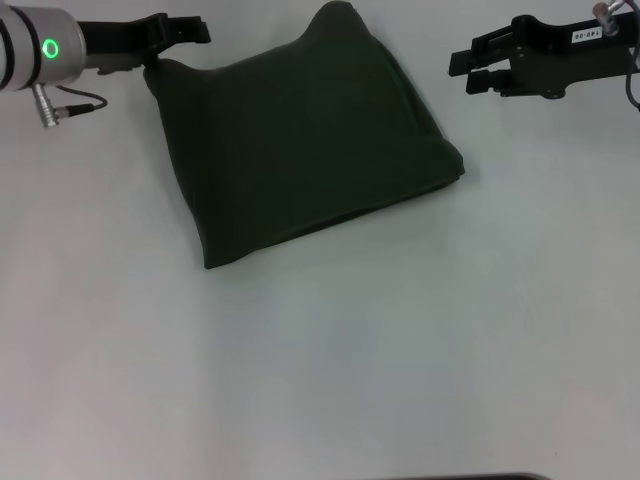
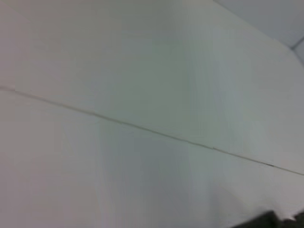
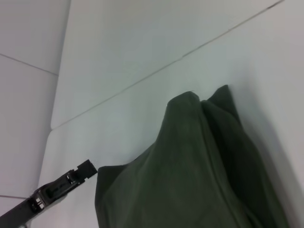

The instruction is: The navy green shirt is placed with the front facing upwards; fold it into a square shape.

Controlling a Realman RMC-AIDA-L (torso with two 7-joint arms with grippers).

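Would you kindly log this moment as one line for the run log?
navy green shirt: folded, roughly square, plain side up | left gripper: at shirt's far-left corner | right gripper: apart, off the shirt | table: white

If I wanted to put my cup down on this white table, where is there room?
The whole near half of the white table, in front of the folded dark green cotton shirt, is bare. It is crowded at the back: the left pincer sits at the shirt's far left corner, and the right pincer hangs just off its right.
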